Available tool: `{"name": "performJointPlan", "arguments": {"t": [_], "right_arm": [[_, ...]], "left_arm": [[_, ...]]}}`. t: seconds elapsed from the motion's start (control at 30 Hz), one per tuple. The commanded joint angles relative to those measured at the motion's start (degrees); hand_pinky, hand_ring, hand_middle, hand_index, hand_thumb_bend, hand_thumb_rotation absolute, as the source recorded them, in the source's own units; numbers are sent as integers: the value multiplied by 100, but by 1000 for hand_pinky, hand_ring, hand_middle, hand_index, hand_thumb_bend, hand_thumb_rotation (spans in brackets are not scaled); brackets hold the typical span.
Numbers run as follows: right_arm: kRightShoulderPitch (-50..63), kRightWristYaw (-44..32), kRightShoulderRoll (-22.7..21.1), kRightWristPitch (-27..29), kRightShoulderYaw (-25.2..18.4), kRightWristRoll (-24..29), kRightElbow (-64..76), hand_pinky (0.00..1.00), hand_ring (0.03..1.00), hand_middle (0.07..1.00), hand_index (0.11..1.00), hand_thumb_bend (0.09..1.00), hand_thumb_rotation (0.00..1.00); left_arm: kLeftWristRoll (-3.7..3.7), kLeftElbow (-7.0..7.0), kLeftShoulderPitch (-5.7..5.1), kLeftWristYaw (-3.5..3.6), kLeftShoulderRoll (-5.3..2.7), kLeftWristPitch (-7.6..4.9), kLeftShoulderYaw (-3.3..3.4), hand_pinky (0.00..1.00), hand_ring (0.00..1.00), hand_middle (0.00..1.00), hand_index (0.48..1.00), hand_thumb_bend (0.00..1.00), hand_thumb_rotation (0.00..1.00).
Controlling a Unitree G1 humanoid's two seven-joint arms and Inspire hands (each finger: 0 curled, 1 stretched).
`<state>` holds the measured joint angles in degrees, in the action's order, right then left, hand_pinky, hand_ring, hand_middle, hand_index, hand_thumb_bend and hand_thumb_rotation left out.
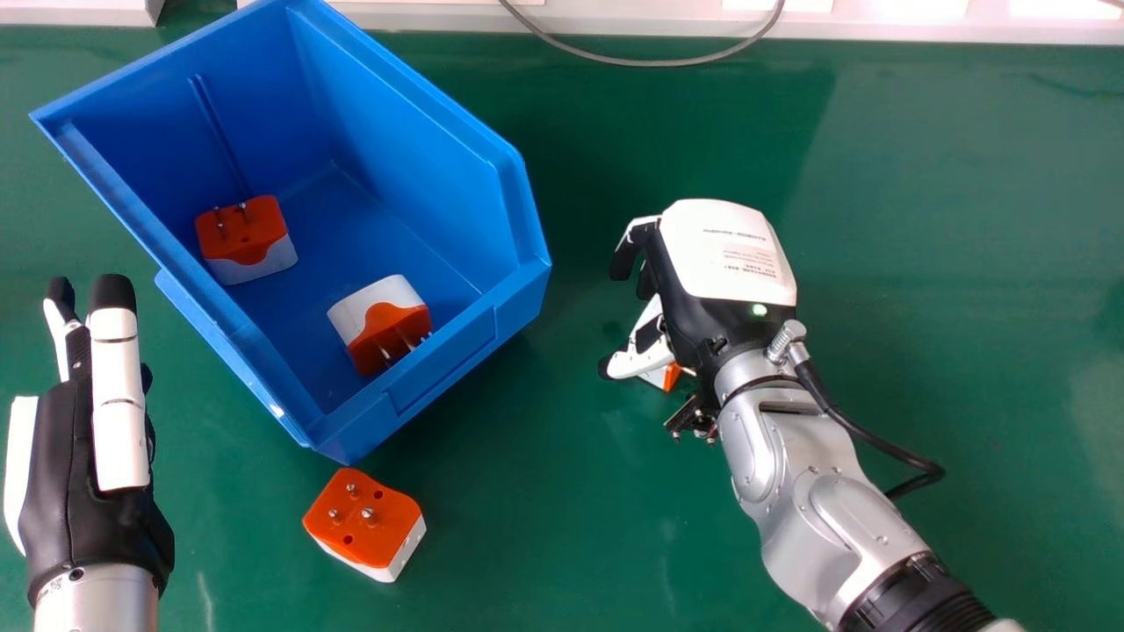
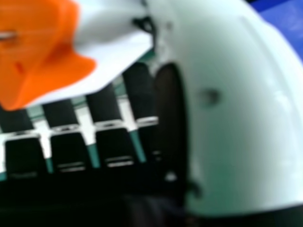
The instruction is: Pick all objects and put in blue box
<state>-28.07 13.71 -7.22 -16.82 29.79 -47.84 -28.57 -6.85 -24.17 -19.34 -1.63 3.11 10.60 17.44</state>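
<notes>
Open surface (image 1: 562, 535) parted the blue box (image 1: 439, 377) from the right robot hand (image 1: 724, 250), curled around a plug (image 2: 42, 56) at the box's 3 o'clock; another plug (image 1: 373, 540) lay at 6 o'clock. The right hand view caught a prong (image 2: 6, 35).

The right hand (image 1: 729, 250) on the rig I'm running remotely has a white back with tiny print, black sides and a green light (image 1: 759, 310). I also see a knurled silver screw (image 1: 784, 341), black cable (image 1: 889, 449) and rounded silver forearm (image 1: 808, 491).
</notes>
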Motion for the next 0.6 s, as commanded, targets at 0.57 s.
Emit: {"name": "performJointPlan", "arguments": {"t": [0.57], "right_arm": [[1296,-215,-196,-93,-350,-12,2699,315,442,552,554,484,0]], "left_arm": [[13,-58,104,-21,68,-36,86,1000,1000,1000,1000,654,1000]]}}
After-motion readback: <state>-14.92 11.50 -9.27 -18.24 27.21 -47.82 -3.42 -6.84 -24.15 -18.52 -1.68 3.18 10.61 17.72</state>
